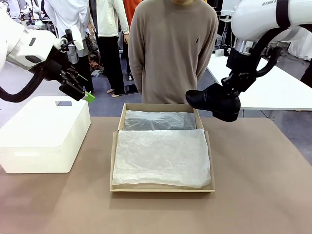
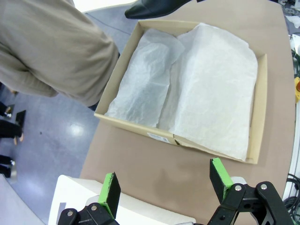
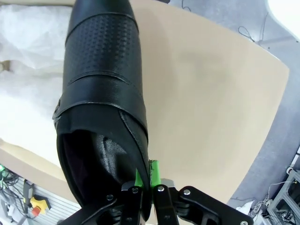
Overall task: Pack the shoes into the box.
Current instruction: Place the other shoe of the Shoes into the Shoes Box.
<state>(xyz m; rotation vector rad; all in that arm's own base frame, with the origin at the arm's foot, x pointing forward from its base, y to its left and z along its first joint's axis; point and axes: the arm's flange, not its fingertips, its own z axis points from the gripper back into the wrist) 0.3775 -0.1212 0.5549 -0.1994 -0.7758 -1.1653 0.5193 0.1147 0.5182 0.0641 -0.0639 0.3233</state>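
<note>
Shoe [image 1: 214, 101] first, in the front view: one glossy black dress shoe hangs in the air just beyond the far right corner of the box [image 1: 161, 188], toe pointing toward the box. The right arm [image 1: 263, 19] comes down from the upper right, wrist bent steeply over the shoe's opening. The box lies open in the middle of the worktop [image 1: 258, 185], lined with crinkled white tissue paper [image 1: 161, 156] and with no shoe in it yet. The left arm [image 1: 29, 48] is raised over a white box [image 1: 44, 131], well apart from the cardboard one. A person [image 1: 170, 48] stands at the far side.

From the left wrist, the green pads [image 2: 111, 192] stand spread with nothing between them, high above the worktop; the box [image 2: 140, 129] lies ahead and the shoe's pointed toe [image 2: 154, 7] shows past its far edge.

From the right wrist, the jaws are pressed together on the thin leather wall at the shoe's [image 3: 103, 93] opening, one green pad [image 3: 154, 171] outside it. The shoe probably handles as stiff and fairly light, but its polish looks slippery (a pinch on the rim could let it swing). That collar edge seems the sensible hold; the tissue below is soft and will crumple under it.
</note>
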